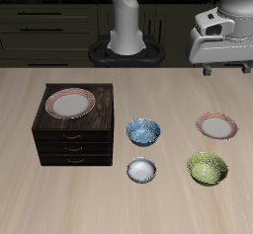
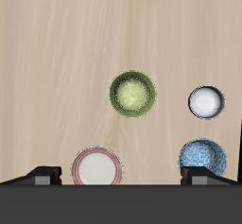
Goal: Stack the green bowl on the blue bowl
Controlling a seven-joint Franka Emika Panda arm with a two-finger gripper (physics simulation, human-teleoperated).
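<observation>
- Green bowl (image 1: 208, 168) is seen upright on the worktop (image 1: 20, 110), near the front edge; nothing inside.
- Blue bowl (image 1: 143, 131) sits apart from it, farther back, just beside the dark drawer cabinet (image 1: 74, 139).
- White bowl (image 1: 142, 170) is placed near the front edge, btwn the cabinet and green bowl, close to the blue one.
- One pink-rimmed plate (image 1: 216, 126) lies behind the green bowl; another plate (image 1: 70, 103) rests on the cabinet top.
- Gripper (image 2: 121, 176) is held high over the worktop, nothing pinched; only finger tips are seen at the wrist view's edge, so fingers appear spread wide.
- In the wrist view the green bowl (image 2: 132, 93) is seen w/ bare wood all round it.
</observation>
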